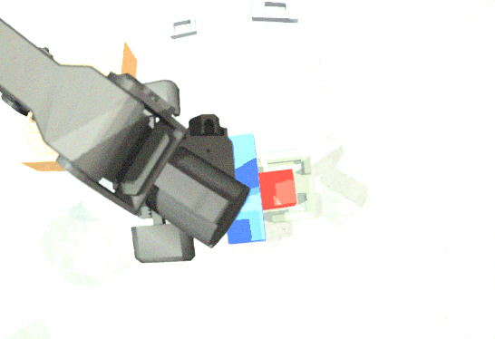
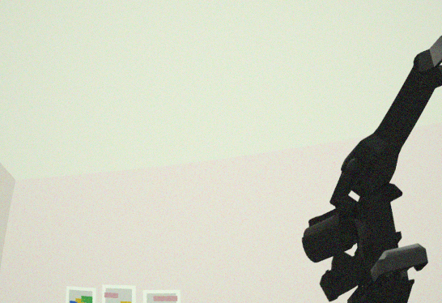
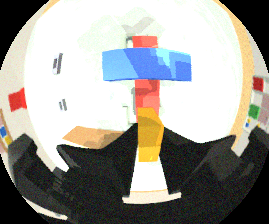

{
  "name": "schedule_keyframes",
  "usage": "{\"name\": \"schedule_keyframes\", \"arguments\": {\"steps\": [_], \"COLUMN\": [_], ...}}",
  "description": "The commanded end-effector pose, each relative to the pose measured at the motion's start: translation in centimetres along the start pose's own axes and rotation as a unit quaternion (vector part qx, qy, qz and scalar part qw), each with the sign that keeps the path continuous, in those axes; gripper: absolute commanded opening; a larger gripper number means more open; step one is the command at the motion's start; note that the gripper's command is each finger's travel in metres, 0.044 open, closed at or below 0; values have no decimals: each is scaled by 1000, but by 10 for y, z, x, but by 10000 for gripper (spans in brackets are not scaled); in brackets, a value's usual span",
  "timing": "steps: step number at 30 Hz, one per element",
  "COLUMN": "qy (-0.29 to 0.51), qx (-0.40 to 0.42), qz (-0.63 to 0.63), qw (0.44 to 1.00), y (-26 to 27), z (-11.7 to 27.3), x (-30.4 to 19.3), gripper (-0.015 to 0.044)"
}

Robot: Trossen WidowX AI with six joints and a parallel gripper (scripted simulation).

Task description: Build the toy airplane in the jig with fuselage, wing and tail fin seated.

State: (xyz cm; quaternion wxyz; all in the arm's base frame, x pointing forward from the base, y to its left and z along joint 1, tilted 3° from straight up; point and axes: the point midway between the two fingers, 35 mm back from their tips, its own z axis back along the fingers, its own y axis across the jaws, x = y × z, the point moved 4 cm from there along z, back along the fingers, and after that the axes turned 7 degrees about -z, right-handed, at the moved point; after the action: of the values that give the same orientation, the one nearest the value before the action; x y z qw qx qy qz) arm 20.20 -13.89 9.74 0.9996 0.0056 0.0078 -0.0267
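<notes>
The red fuselage (image 1: 277, 188) (image 3: 147, 92) lies in the pale cradle (image 1: 309, 200). The blue wing (image 1: 247, 170) (image 3: 146, 65) lies across the top of the fuselage; its tab is hidden. My gripper (image 3: 145, 125) is shut on the yellow tail fin (image 3: 150, 122). In the wrist view the fin's far end overlaps the tail end of the fuselage, in line with it. The tail socket is hidden, and I cannot tell whether the fin touches the fuselage. In the top view the arm covers the fin and the tail; in the exterior view the fingertips are below the frame.
Two grey holders stand off to one side, a larger one (image 1: 274, 18) (image 3: 57, 64) and a smaller one (image 1: 183, 34) (image 3: 63, 104). A wooden block (image 1: 130, 62) (image 3: 91, 136) stands partly under the arm, on the tail side of the cradle.
</notes>
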Motion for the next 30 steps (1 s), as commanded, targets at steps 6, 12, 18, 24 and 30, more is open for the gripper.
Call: {"name": "schedule_keyframes", "arguments": {"steps": [6,12,18,24,30], "qy": [4,4,4,4,4], "qx": [0,0,0,0,0], "qz": [1,1,1,1,1], "qw": [1000,1000,1000,1000,1000], "y": [-11,-11,-11,-11,-11], "z": [-4,-4,-4,-4,-10], "x": [-8,-8,-8,-8,-8], "gripper": [66,66,66,66,66]}}
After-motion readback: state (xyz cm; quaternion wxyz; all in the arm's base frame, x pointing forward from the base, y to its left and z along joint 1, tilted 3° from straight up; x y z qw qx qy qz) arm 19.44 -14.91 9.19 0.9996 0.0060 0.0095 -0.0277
